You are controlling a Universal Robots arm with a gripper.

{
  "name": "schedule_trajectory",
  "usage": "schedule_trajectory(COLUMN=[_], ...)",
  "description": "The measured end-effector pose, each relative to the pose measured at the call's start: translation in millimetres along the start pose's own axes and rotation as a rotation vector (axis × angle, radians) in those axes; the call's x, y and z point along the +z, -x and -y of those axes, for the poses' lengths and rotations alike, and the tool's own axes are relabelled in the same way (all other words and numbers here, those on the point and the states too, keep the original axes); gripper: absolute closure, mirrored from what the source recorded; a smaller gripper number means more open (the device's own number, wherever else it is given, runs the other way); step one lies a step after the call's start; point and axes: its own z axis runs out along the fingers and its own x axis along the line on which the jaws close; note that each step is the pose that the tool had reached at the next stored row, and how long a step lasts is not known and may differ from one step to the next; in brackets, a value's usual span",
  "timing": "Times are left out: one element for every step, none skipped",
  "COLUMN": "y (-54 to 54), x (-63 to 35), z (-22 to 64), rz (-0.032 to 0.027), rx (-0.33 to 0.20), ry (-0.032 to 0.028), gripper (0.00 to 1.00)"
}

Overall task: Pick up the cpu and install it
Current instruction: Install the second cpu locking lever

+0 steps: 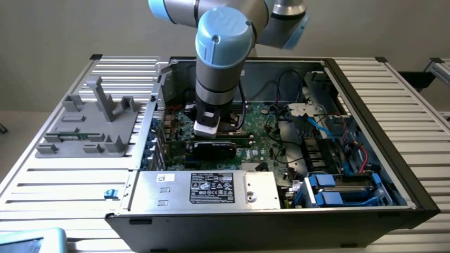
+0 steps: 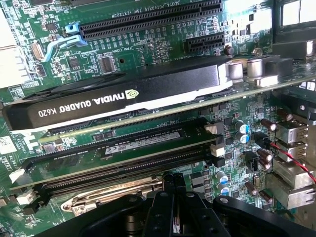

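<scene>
My gripper hangs low inside the open computer case, just above the green motherboard. Its black fingers are pressed together, shut, and I see nothing between them. Their tips hover over a silvery metal bracket on the board, beside the long black memory slots. The cpu is out of view.
A black NVIDIA graphics card stands upright across the board close to the gripper. A silver box with a black label sits at the case's front, blue drive carriers and cables at the exterior view's right. A grey fixture lies on the slatted table.
</scene>
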Motion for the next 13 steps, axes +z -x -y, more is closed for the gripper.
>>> schedule_trajectory(y=[0.0,0.0,0.0,0.0,0.0,0.0,-0.1,-0.1,-0.1,-0.1,-0.1,-0.1,-0.1], x=[0.1,0.1,0.1,0.2,0.3,0.3,0.3,0.3,0.3,0.3,0.3,0.4,0.5], z=[0.0,0.0,-0.1,-0.1,-0.1,-0.1,-0.1,-0.1,-0.1,-0.1,-0.1,-0.2,-0.2], rz=[0.0000,0.0001,0.0001,0.0001,0.0002,0.0002,0.0002,0.0002,0.0001,0.0002,0.0002,0.0001,-0.0001], rx=[0.000,0.000,0.000,0.000,0.000,0.000,0.000,0.000,0.000,0.000,0.000,0.000,0.000], ry=[-0.0003,-0.0005,-0.0006,-0.0008,-0.0010,-0.0011,-0.0012,-0.0012,-0.0012,-0.0011,-0.0011,-0.0010,-0.0010], gripper=[0.88,0.88,0.88,0.88,0.88,0.88,0.88,0.88,0.88,0.88,0.88,0.88,0.88])
